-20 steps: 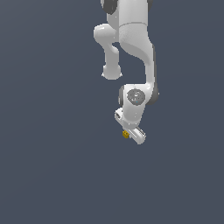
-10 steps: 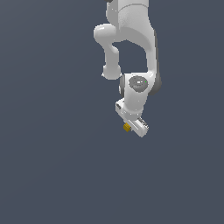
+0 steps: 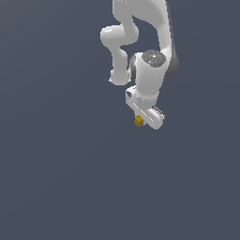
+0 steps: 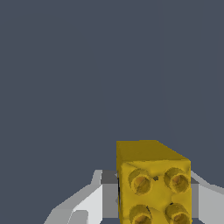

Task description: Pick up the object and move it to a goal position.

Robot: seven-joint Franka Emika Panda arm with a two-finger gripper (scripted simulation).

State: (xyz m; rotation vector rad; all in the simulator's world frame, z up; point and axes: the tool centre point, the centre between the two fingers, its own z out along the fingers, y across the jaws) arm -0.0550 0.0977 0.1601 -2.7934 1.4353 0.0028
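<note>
Fingers [image 4: 98, 205]: closed down on the object [image 4: 153, 183]. In the wrist view a pale finger sits against each side of the yellow block, no gap visible between pad and block. Grip looks secure; judgement only.

Object: mustard-yellow, roughly cubic, four round studs on the face turned toward the wrist camera. No clear long axis. It sits directly between the fingers, so no offset to correct.

Exterior view: object [image 3: 138, 121] shows as a small yellow speck at about 8 o'clock from the hand's lower end [image 3: 149, 117], in plain view beside the white housing.

Surface [image 3: 61, 178]: uniform dark grey. No shadow or contact line readable, so height of the block above it cannot be told.

Hidden: no goal marker visible in either view; transport direction undetermined. Fingertips visible in the wrist frame. Arm [image 3: 150, 75] base in frame in the exterior view.
</note>
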